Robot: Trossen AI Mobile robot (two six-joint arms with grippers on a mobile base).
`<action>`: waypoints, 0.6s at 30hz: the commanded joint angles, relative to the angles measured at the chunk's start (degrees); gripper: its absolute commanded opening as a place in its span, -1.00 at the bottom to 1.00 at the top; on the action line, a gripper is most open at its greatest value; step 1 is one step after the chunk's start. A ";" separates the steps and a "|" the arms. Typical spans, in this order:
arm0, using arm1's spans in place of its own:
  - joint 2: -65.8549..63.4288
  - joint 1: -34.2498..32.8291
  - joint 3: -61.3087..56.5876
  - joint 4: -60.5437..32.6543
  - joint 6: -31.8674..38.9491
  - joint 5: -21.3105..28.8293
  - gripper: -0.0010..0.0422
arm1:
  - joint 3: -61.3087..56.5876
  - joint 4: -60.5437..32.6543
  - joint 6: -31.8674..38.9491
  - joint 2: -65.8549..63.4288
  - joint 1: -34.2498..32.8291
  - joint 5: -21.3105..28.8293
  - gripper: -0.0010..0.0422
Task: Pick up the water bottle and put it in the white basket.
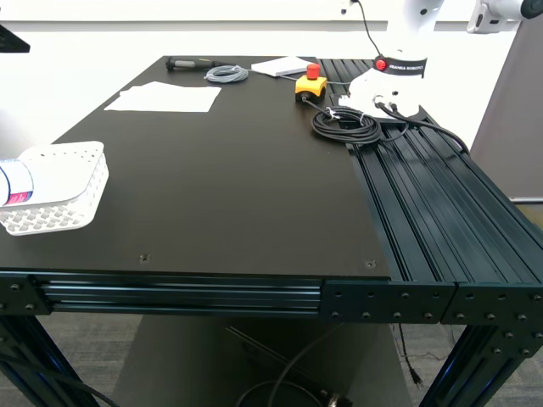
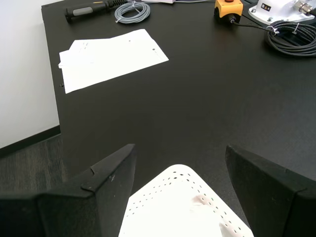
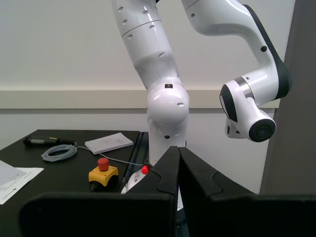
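Observation:
The white basket (image 1: 59, 182) sits on the black table near the exterior view's left edge. The water bottle (image 1: 12, 186) lies at the basket's end, cut off by that edge; only its clear body and blue label with a pink mark show. In the first wrist view my first gripper (image 2: 180, 165) hovers open above a corner of the basket (image 2: 173, 210), with nothing between its fingers (image 2: 106, 185). I cannot make out the bottle there. My second gripper (image 3: 178, 170) is shut on nothing, away from the basket. Only a black gripper fingertip shows in the exterior view, at the upper left edge.
White paper sheets (image 1: 165, 97) lie at the back of the exterior view's left. A yellow box with a red button (image 1: 310, 83), a coiled black cable (image 1: 346, 125), a grey cable coil (image 1: 226, 74) and another white robot's base (image 1: 386, 85) stand at the back. Ribbed rails (image 1: 441, 203) form the exterior view's right.

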 commanded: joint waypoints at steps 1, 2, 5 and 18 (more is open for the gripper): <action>-0.02 0.04 0.11 0.24 0.00 0.02 -0.95 | 0.04 0.09 -5.73 0.00 -0.07 -0.02 0.23; -0.02 0.04 0.09 0.24 0.00 0.00 -0.95 | 0.04 0.11 -8.46 0.00 -0.04 -0.02 0.26; -0.02 0.04 0.09 0.24 0.00 0.02 -0.95 | 0.04 0.13 -8.41 0.00 -0.02 -0.02 0.29; -0.02 0.04 0.09 0.24 -0.02 0.02 -0.95 | 0.04 0.15 -8.41 0.00 -0.02 -0.02 0.48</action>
